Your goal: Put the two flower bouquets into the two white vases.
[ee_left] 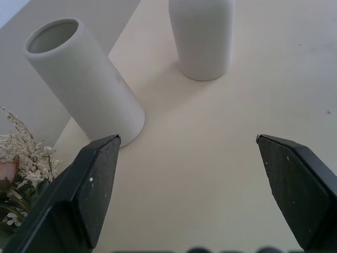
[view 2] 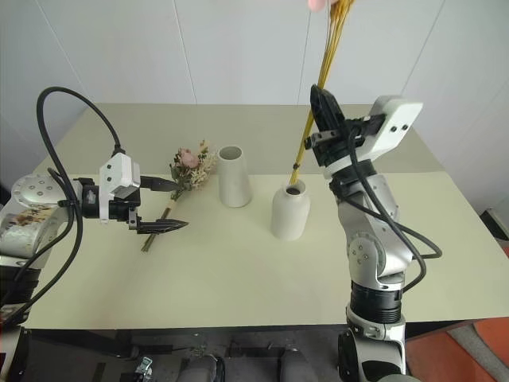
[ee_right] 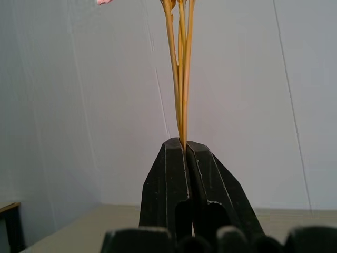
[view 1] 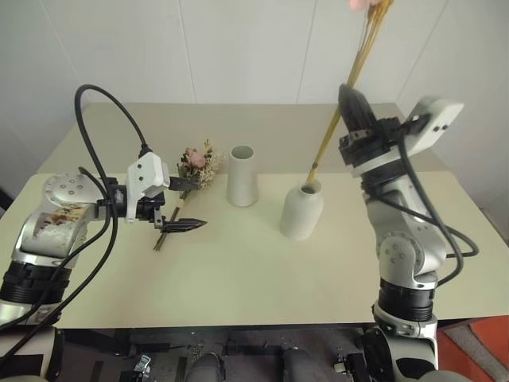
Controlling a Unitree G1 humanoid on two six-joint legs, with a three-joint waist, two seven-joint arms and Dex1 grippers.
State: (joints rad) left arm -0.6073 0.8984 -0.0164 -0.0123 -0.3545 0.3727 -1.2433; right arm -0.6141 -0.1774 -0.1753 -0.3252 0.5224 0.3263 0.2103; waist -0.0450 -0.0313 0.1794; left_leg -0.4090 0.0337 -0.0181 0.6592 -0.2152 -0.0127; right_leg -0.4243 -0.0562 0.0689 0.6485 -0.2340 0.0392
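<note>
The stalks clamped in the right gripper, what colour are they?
Golden yellow stalks, shown best in the right wrist view, pinched by the right gripper.

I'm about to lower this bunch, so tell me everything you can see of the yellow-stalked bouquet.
The yellow-stalked bouquet is a slim bunch of long, dry-looking yellow stalks, tilted up and away from the robot. Its pink blossoms are cut off at the picture's top edge. The right gripper is shut on the stalks partway up, fingers pinching them together. The lower ends sit at the mouth of the narrow-necked white vase; how deep they go in cannot be told.
</note>
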